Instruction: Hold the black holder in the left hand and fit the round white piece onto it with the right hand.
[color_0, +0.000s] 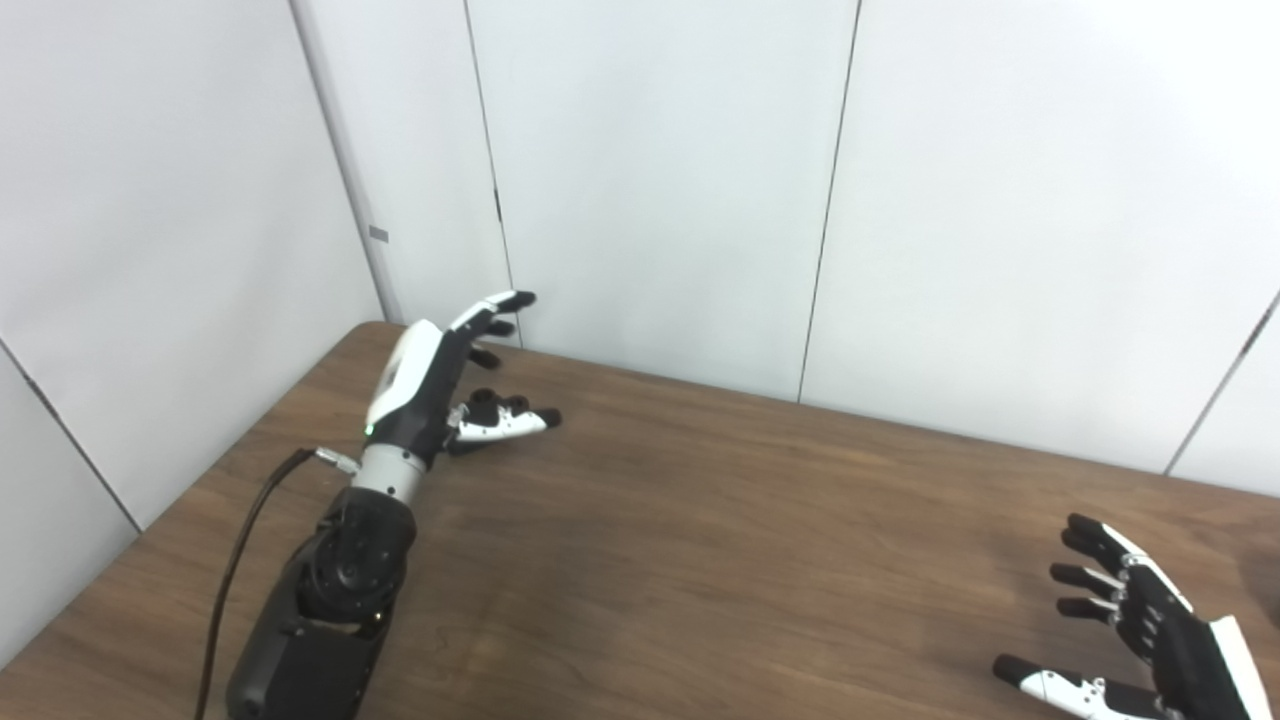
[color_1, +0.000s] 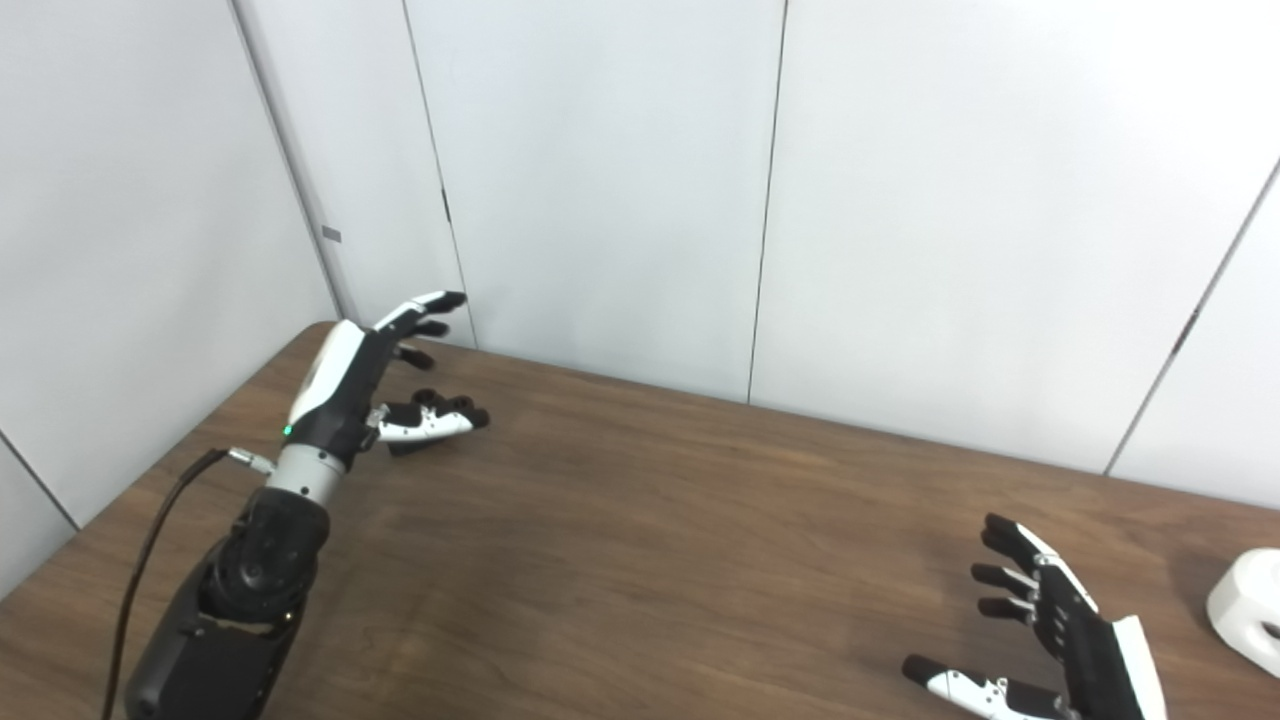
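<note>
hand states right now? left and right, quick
Left hand: open, fingers spread above the brown wooden table, holding nothing.
Right hand: open, fingers apart, holding nothing; the round white piece lies untouched beside it.

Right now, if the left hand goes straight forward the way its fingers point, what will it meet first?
Probably the white wall panel behind the table's far edge. The left hand is open, its fingers aimed up and away toward that wall, with nothing visible between. Depth is hard to judge, so the gap is uncertain.
</note>
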